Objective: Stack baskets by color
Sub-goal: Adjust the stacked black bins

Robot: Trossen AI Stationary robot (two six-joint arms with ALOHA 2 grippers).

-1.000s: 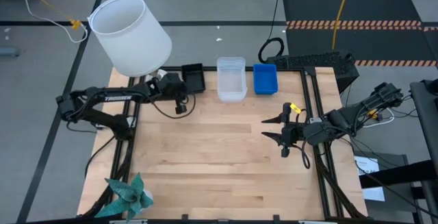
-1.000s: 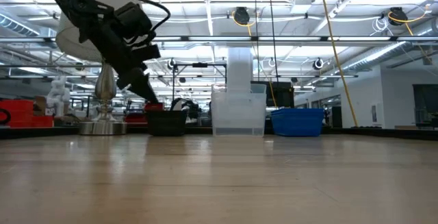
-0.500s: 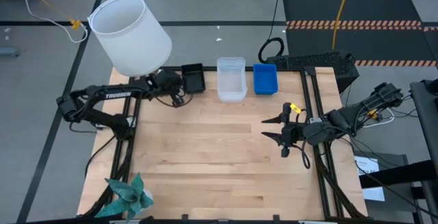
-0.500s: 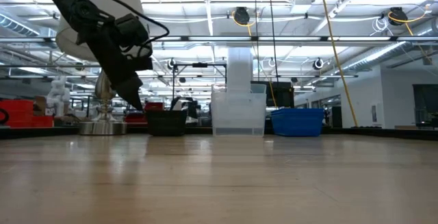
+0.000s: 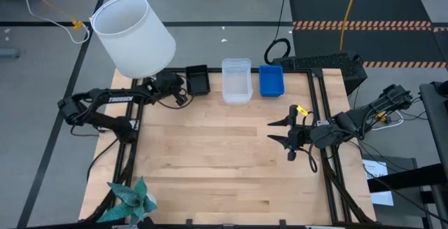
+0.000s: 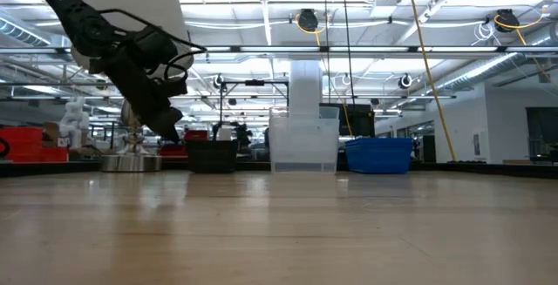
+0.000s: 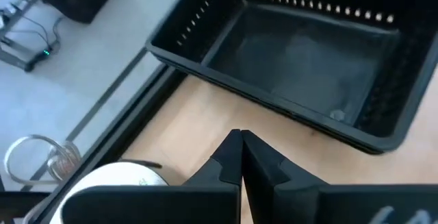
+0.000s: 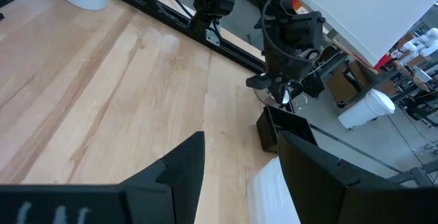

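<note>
At about ten o'clock on the tabletop (image 5: 210, 166) the white lampshade (image 5: 133, 36) leans over the back corner, and the left hand (image 5: 183, 96) hangs just beside it with its fingers pressed together on nothing. The black baskets (image 5: 198, 79) sit just past its tips, toward eleven o'clock. The risk here, as I judge it, is a sweep: any swing of that arm could clip the shade's rim or its metal base (image 6: 131, 159), or a closed tip could nudge the black stack off the back edge, which lies very close behind it.

At twelve o'clock stand the clear baskets (image 5: 236, 80), nested higher than their neighbours and near but apart from the black ones. They look light and tall, so a bump from either side could tip them.

Just to their right, about one o'clock, are the blue baskets (image 5: 271, 80), also set close to the back edge.

At three o'clock the right hand (image 5: 278, 132) waits over bare wood with its fingers partly open, empty, well apart from the row.

The three colours appear already gathered, so the likeliest harm now is disturbing finished stacks.
</note>
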